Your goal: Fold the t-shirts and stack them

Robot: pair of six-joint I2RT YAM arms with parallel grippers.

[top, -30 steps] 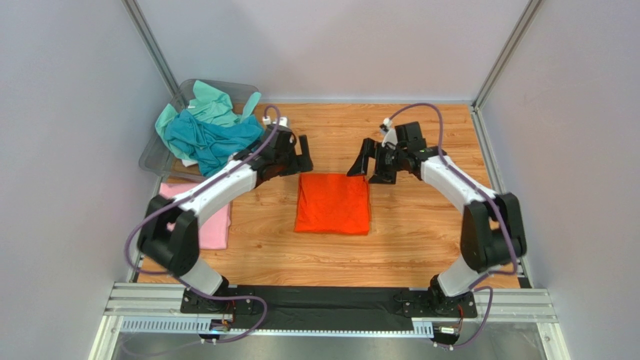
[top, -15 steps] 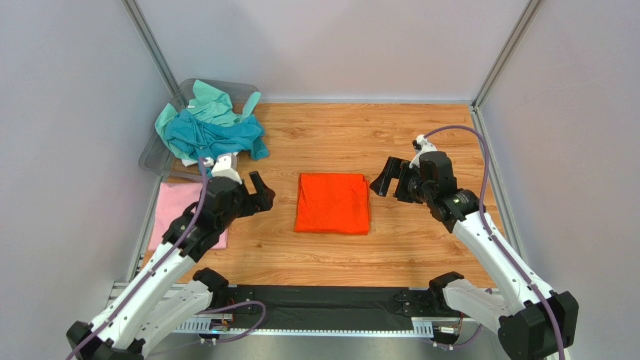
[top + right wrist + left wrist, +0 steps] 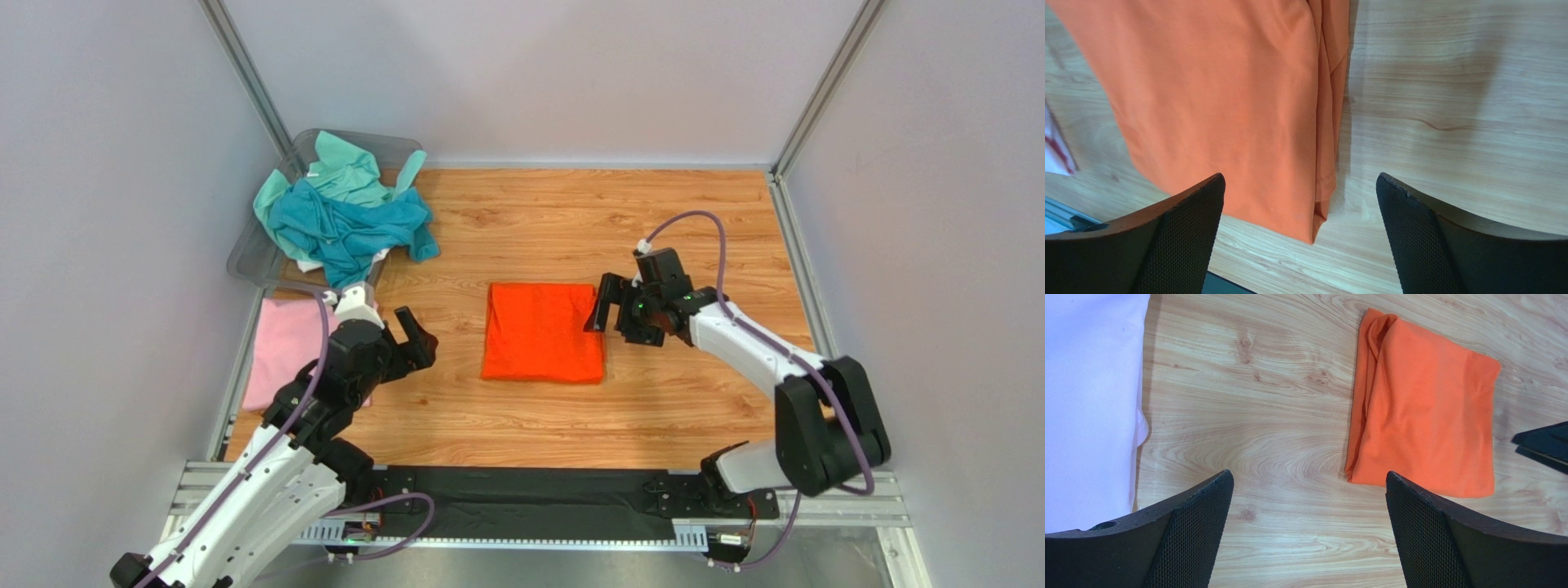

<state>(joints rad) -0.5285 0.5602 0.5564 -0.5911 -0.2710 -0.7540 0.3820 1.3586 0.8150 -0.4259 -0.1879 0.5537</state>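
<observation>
Orange t-shirt (image 3: 543, 332) sits folded square mid-worktop (image 3: 687, 392), likely ready to go onto the pink t-shirt (image 3: 280, 355), which lies flat at the left edge as the stack's base. Right gripper (image 3: 604, 306), jaws spread and empty, now hovers at the orange's right edge. Half a second ago it stood clear of the cloth. Left gripper (image 3: 415, 341), equally wide and empty, has drawn back nearer, between the two shirts.

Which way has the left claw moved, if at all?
Yes. The left gripper drew back from the orange t-shirt's far corner toward the near edge, beside the pink t-shirt.
</observation>
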